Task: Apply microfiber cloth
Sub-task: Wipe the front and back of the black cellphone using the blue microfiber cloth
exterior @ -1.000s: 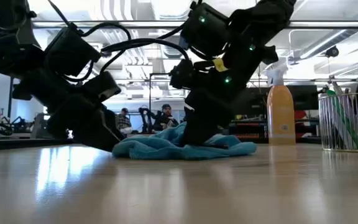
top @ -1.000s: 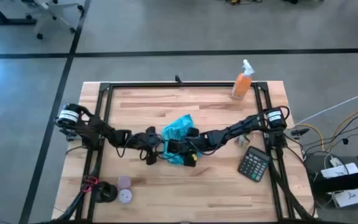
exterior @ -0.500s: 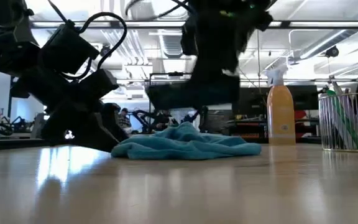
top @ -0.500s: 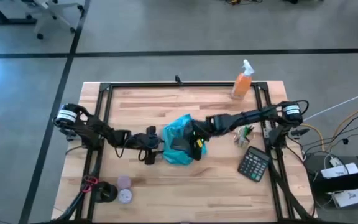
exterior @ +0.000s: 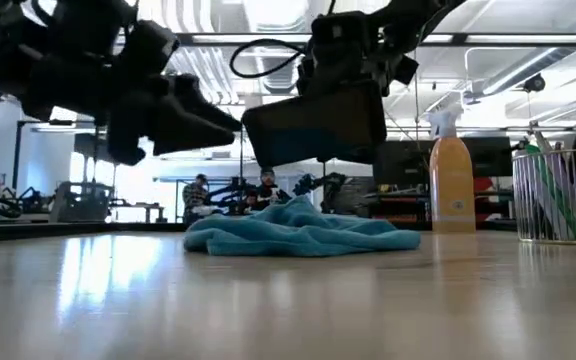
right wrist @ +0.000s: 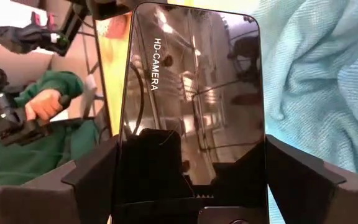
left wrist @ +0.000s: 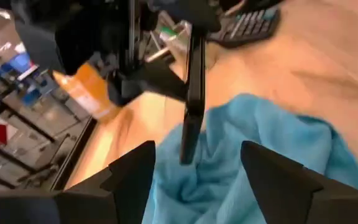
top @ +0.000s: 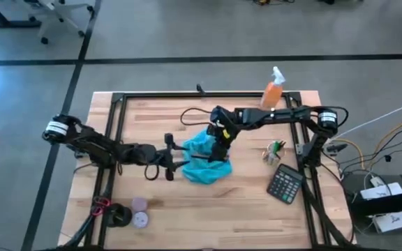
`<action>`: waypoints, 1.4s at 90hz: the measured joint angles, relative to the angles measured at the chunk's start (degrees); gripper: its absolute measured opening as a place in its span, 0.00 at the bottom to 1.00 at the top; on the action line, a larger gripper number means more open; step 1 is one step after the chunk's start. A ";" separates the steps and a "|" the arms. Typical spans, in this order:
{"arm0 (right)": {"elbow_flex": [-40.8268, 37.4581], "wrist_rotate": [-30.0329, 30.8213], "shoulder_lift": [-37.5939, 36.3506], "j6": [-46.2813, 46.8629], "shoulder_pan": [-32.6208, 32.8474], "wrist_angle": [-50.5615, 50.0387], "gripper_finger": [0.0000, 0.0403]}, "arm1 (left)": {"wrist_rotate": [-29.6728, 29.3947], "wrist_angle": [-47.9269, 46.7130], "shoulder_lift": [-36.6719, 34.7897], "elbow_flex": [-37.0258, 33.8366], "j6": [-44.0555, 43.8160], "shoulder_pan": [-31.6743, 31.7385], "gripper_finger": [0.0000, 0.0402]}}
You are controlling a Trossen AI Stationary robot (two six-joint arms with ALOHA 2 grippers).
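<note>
Here, my right gripper (top: 221, 134) is clamped on a black phone (exterior: 315, 122), holding it in the air just above the cloth (top: 202, 156). My left gripper (top: 176, 155), fingers spread and holding nothing, hovers at the cloth's near edge, facing the phone. The turquoise cloth lies bunched on the table (top: 250, 202), directly under the phone. I judge it soft, light and limp, likely to sag and fold when lifted; a raised wrinkle near its edge looks the easiest place to pinch. A spray bottle (top: 273, 89) and calculator (top: 285, 183) sit on either side of my right arm.
</note>
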 joint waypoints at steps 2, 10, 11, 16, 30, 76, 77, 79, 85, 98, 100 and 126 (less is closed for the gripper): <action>0.00 -0.25 0.00 -0.11 0.04 0.06 0.78 | 0.82 0.69 0.37 0.33 -0.04 0.26 0.58; 0.01 -0.66 -0.01 -0.32 0.17 0.62 0.78 | 3.37 2.54 2.51 2.05 -0.09 0.64 0.58; 0.02 -0.69 -0.01 -0.36 0.21 0.66 0.78 | 3.48 2.71 2.92 2.38 -0.08 0.63 0.58; 0.02 -0.66 -0.01 -0.31 0.47 0.89 0.78 | 4.08 2.86 4.76 3.98 0.04 0.65 0.57; 0.09 -0.65 -0.01 -0.40 0.77 1.73 0.78 | 4.37 2.75 9.31 7.89 0.92 0.70 0.51; 0.15 0.05 -1.67 -10.97 0.74 2.28 0.86 | 4.94 -3.93 10.16 9.06 -10.17 0.76 0.04; 0.15 0.04 -1.96 -11.29 0.74 2.20 0.87 | 4.94 -4.14 10.16 9.07 -10.97 0.79 0.03; 0.15 0.04 -2.64 -12.16 0.74 2.00 0.87 | 4.95 -4.41 10.16 9.07 -12.77 0.87 0.03; 0.16 1.17 -5.00 -14.67 0.74 0.91 0.87 | 6.59 -4.88 10.16 9.08 -18.89 1.46 0.02; 0.23 14.36 -11.26 -21.78 1.80 -2.81 0.87 | 13.20 -5.78 9.94 9.72 -35.05 5.13 0.02; 0.20 17.74 -12.11 -23.04 2.38 -2.94 0.87 | 13.99 -5.97 9.94 9.98 -37.51 5.96 0.02; -4.69 37.79 -13.38 -29.86 9.15 -0.31 0.87 | 26.05 -9.39 12.55 11.21 -62.72 14.63 0.08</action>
